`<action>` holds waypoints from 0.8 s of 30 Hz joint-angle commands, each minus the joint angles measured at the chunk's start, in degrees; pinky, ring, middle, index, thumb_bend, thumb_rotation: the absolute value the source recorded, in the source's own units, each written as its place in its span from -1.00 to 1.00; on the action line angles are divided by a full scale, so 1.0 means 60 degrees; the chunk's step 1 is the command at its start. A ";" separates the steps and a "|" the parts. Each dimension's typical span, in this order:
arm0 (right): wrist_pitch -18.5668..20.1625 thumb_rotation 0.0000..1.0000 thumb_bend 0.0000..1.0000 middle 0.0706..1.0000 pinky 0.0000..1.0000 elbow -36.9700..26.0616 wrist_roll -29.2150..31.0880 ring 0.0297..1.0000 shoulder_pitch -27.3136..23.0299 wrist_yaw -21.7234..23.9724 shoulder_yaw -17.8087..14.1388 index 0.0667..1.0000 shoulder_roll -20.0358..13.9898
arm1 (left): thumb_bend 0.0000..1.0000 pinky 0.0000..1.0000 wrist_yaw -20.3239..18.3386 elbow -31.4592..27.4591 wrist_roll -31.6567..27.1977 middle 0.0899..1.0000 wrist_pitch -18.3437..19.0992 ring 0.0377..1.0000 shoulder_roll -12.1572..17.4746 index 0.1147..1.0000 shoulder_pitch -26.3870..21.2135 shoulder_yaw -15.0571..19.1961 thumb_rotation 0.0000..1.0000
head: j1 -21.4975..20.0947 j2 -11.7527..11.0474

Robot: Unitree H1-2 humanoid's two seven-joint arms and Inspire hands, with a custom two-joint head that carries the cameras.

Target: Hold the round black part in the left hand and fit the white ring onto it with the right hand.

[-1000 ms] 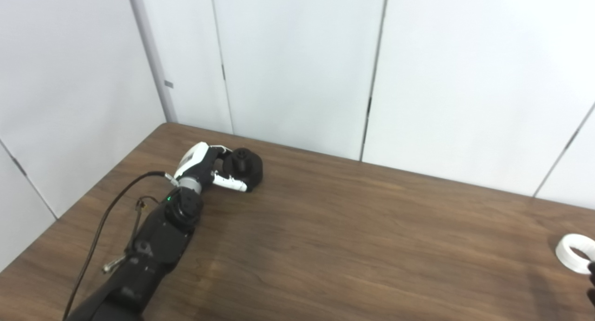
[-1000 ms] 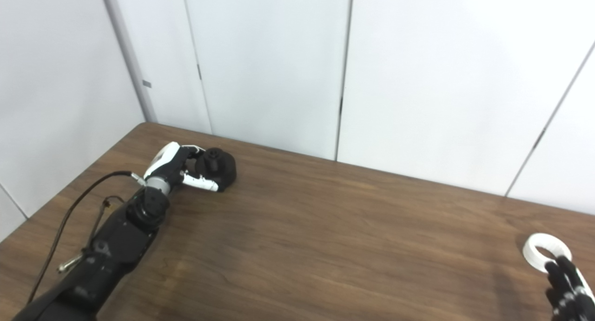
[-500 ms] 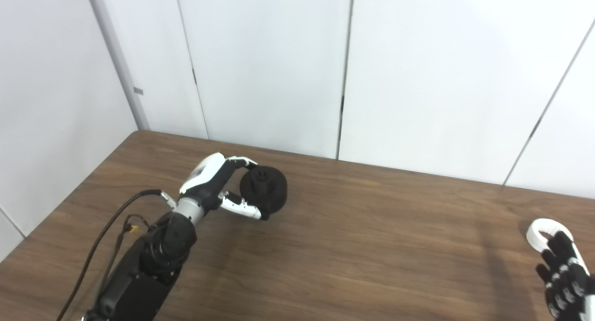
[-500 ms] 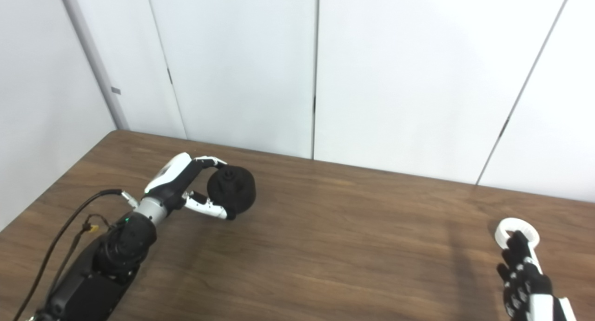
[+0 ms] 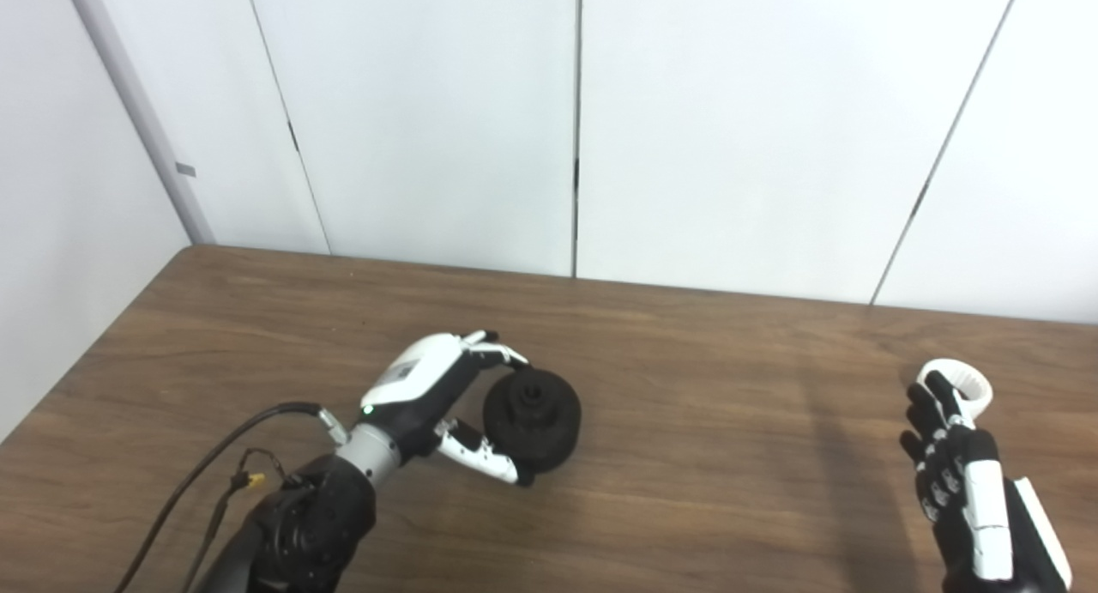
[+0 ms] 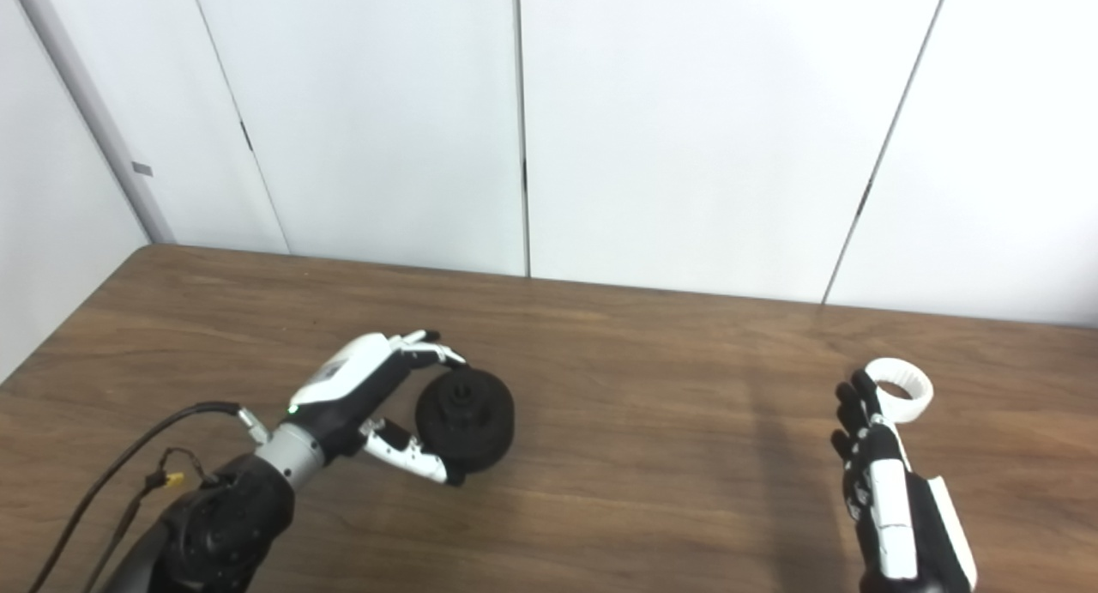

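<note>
Round black part (image 5: 532, 419): left of centre above the table (image 5: 686, 490), gripped by your left hand (image 5: 429, 396); looks rigid and weighty. White ring (image 5: 954, 383): far right, just beyond your right hand (image 5: 952, 481), whose fingers are spread and empty. Ring seems light, stiff and possibly slick; pinch it across its outer rim.

The right hand (image 5: 956, 464) runs off the bottom edge, wrist and forearm cut away, its palm side turned from both cameras. Its fingertips overlap the near rim of the white ring (image 6: 901, 390), so contact there can't be judged. The left hand (image 5: 429, 396) covers the back of the round black part (image 5: 532, 420); that part clears the table (image 5: 703, 490).
</note>
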 commanded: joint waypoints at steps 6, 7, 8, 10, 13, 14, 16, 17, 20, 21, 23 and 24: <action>-0.0324 1.00 0.05 0.91 1.00 -0.0290 -0.0035 0.89 0.1281 -0.0348 0.0374 0.95 0.0712 | 0.05 1.00 -0.0227 -0.0653 0.0582 0.59 -0.0187 0.89 -0.0440 -0.17 0.0155 -0.0428 -0.89 | -0.0470 0.0170; -0.0289 1.00 0.05 0.91 1.00 -0.0295 -0.0054 0.88 0.1284 -0.0374 0.0418 0.94 0.0699 | 0.05 1.00 -0.0271 -0.0660 0.0636 0.59 -0.0175 0.89 -0.0487 -0.17 0.0207 -0.0485 -0.89 | -0.0571 0.0216; -0.0295 1.00 0.07 0.91 1.00 -0.0290 -0.0063 0.89 0.1288 -0.0387 0.0459 0.95 0.0683 | 0.05 1.00 -0.0318 -0.0664 0.0660 0.60 -0.0182 0.90 -0.0539 -0.17 0.0266 -0.0539 -0.90 | -0.0654 0.0258; -0.0279 1.00 0.10 0.90 1.00 -0.0295 -0.0091 0.91 0.1288 -0.0429 0.0527 0.96 0.0652 | 0.05 1.00 -0.0356 -0.0648 0.0642 0.59 -0.0286 0.90 -0.0637 -0.17 0.0382 -0.0602 -0.90 | -0.0745 0.0304; -0.0127 1.00 0.18 0.88 1.00 -0.0369 -0.0080 0.92 0.1253 -0.0534 0.0588 0.94 0.0684 | 0.05 1.00 -0.0437 -0.0654 0.0696 0.58 -0.0380 0.89 -0.0774 -0.17 0.0540 -0.0677 -0.90 | -0.0990 0.0433; -0.0117 1.00 0.20 0.88 1.00 -0.0372 -0.0091 0.92 0.1239 -0.0560 0.0616 0.94 0.0684 | 0.05 1.00 -0.0495 -0.0666 0.0691 0.58 -0.0373 0.89 -0.0820 -0.17 0.0589 -0.0702 -0.90 | -0.1126 0.0494; -0.0132 1.00 0.23 0.88 1.00 -0.0366 -0.0110 0.92 0.1213 -0.0612 0.0682 0.94 0.0672 | 0.05 1.00 -0.0596 -0.0695 0.0686 0.59 -0.0328 0.90 -0.0945 -0.17 0.0753 -0.0779 -0.90 | -0.1274 0.0583; -0.0100 1.00 0.24 0.88 1.00 -0.0390 -0.0133 0.92 0.1205 -0.0640 0.0729 0.93 0.0669 | 0.05 1.00 -0.0643 -0.0714 0.0697 0.60 -0.0294 0.91 -0.1002 -0.17 0.0840 -0.0824 -0.90 | -0.1317 0.0612; 0.0085 1.00 0.25 0.89 1.00 -0.0508 -0.0195 0.94 0.1182 -0.0710 0.0852 0.94 0.0675 | 0.05 1.00 -0.0723 -0.0714 0.0890 0.61 -0.0231 0.90 -0.1146 -0.17 0.1065 -0.1023 -0.90 | -0.1441 0.0719; 0.0088 1.00 0.24 0.88 1.00 -0.0517 -0.0207 0.95 0.1173 -0.0733 0.0882 0.93 0.0678 | 0.05 1.00 -0.0724 -0.0681 0.0966 0.61 -0.0239 0.89 -0.1198 -0.17 0.1141 -0.1093 -0.90 | -0.1441 0.0719; 0.0124 1.00 0.23 0.88 1.00 -0.0563 -0.0254 0.96 0.1161 -0.0776 0.0952 0.93 0.0686 | 0.05 1.00 -0.0710 -0.0600 0.1032 0.62 -0.0311 0.90 -0.1264 -0.17 0.1261 -0.1180 -0.90 | -0.1556 0.0825; 0.0154 1.00 0.23 0.88 1.00 -0.0586 -0.0278 0.96 0.1151 -0.0801 0.0984 0.93 0.0686 | 0.05 1.00 -0.0697 -0.0533 0.1030 0.62 -0.0376 0.90 -0.1295 -0.17 0.1306 -0.1210 -0.90 | -0.1556 0.0825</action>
